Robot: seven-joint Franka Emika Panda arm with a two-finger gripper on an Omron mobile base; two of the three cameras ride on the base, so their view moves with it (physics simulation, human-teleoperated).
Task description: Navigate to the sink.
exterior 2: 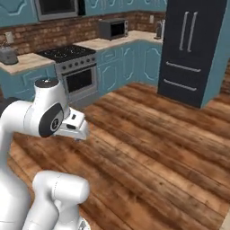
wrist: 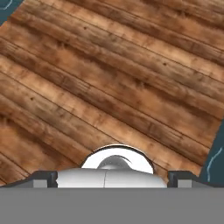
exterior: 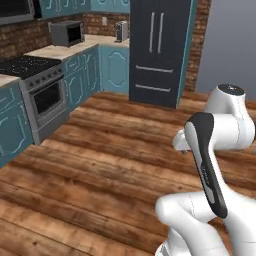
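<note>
In the left base view the white arm (exterior: 210,165) rises from the lower right of the frame, folded over a wide wooden plank floor (exterior: 100,165). At the left edge stands a stove (exterior: 37,87) with a dark cooktop and an oven door below it, set between teal cabinets (exterior: 95,70). On the pale counter in the upper left sits a microwave (exterior: 67,33), with a small appliance (exterior: 121,31) further along against the brick wall. A tall dark fridge (exterior: 159,50) fills the upper middle of the frame, and a plain grey wall lies to its right.

In the right base view the arm (exterior 2: 40,117) rises from the lower left of the frame. The stove (exterior 2: 74,69) stands in the upper left, a kettle (exterior 2: 8,55) on the counter at the far left edge, and a second microwave (exterior 2: 58,8) is mounted above the cooktop. The countertop microwave (exterior 2: 113,28) is at the upper middle and the fridge (exterior 2: 188,49) at the upper right, the floor (exterior 2: 148,148) running diagonally across the rest. I cannot pick out the sink in either base view.

In the hand view the plank floor (wrist: 109,78) slopes across the frame, with teal slivers in the upper left corner and at the right edge. The gripper (wrist: 113,179) shows at the bottom of the frame as two dark finger tips (wrist: 43,178) set wide apart near the left and right sides, with nothing between them.
</note>
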